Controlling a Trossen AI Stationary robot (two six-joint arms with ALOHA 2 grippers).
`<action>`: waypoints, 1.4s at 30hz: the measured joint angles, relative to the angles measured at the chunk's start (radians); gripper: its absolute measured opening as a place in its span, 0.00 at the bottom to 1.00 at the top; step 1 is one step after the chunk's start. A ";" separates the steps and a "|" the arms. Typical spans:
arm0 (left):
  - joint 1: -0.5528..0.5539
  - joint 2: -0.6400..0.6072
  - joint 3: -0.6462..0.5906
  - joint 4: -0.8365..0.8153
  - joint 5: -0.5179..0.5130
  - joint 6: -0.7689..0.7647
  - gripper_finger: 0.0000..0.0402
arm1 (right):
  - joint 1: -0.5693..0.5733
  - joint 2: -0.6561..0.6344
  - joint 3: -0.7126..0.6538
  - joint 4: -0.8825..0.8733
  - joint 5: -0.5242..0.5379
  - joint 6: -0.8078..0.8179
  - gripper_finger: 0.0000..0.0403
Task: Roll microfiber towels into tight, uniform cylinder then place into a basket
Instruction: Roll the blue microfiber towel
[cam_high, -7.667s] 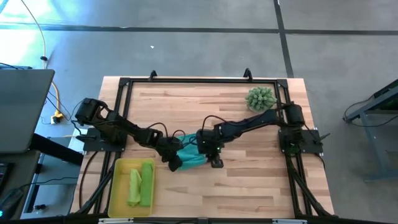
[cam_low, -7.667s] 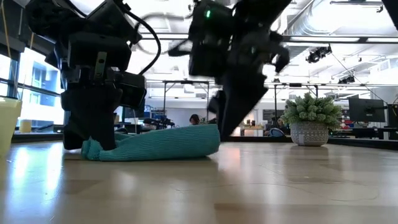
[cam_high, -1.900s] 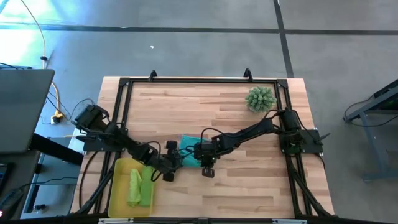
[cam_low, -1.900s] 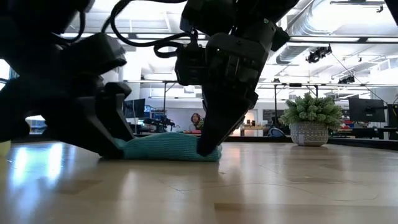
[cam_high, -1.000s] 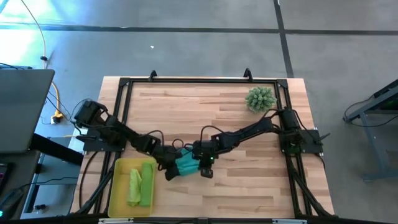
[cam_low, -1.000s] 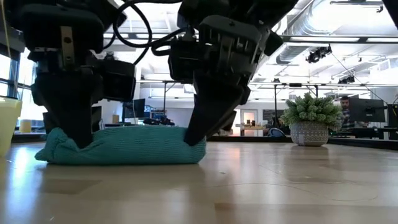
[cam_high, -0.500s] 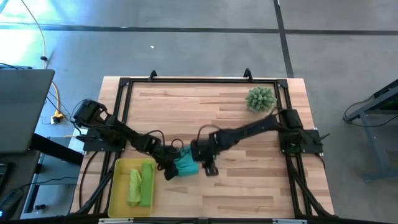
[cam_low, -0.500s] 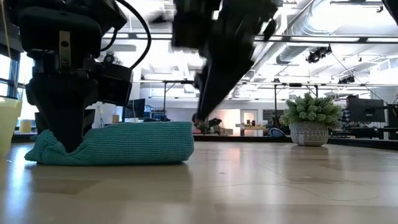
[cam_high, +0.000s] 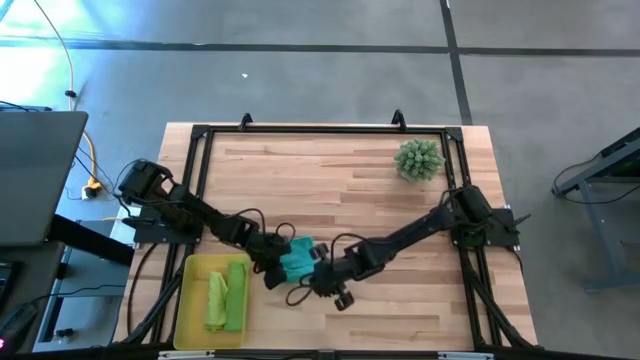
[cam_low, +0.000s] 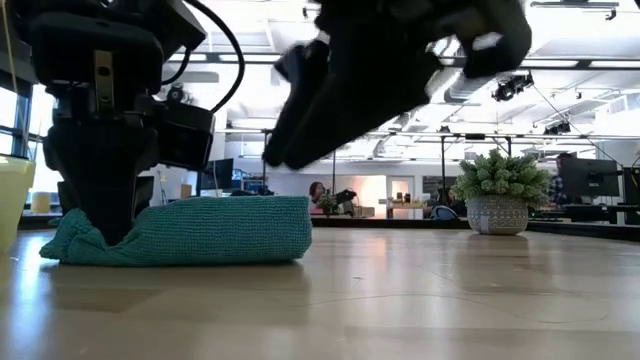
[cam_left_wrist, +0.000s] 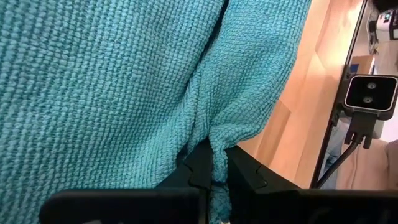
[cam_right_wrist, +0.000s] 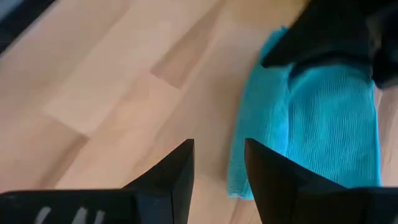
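One teal microfiber towel (cam_high: 297, 260), loosely rolled into a short bundle, lies on the light wooden counter (cam_high: 350, 180) just beside the far right corner of the shallow translucent yellow plastic basket (cam_high: 190, 300). Two lime green rolled towels (cam_high: 227, 296) lie side by side inside that basket. The low view shows the teal roll (cam_low: 185, 230) resting flat on the counter, with one end drawn to a bunched tip; the overhead view does not resolve this.

The left gripper (cam_high: 272, 268) stands at that end. Its wrist view shows the jaws clenched on a pinched fold of teal cloth (cam_left_wrist: 143, 81); the other views confirm only contact.

The right gripper (cam_high: 335, 290) sits near the roll's other side, apart from it. Its wrist view shows the jaws released, spread over bare wood beside the towel (cam_right_wrist: 317, 124). In the low view it hangs clear above the counter.

A spiky green ball-shaped plant (cam_high: 419, 159) stands well apart, at the far right.
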 joint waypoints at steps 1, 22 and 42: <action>0.001 0.000 0.000 0.001 0.006 0.000 0.03 | -0.003 0.002 -0.014 0.023 0.003 0.014 0.33; 0.001 0.001 -0.001 0.002 0.019 0.027 0.03 | 0.003 0.077 -0.047 0.150 0.201 -0.025 0.44; 0.000 -0.047 -0.005 -0.004 0.002 0.074 0.10 | -0.023 0.141 -0.039 0.053 0.211 0.100 0.39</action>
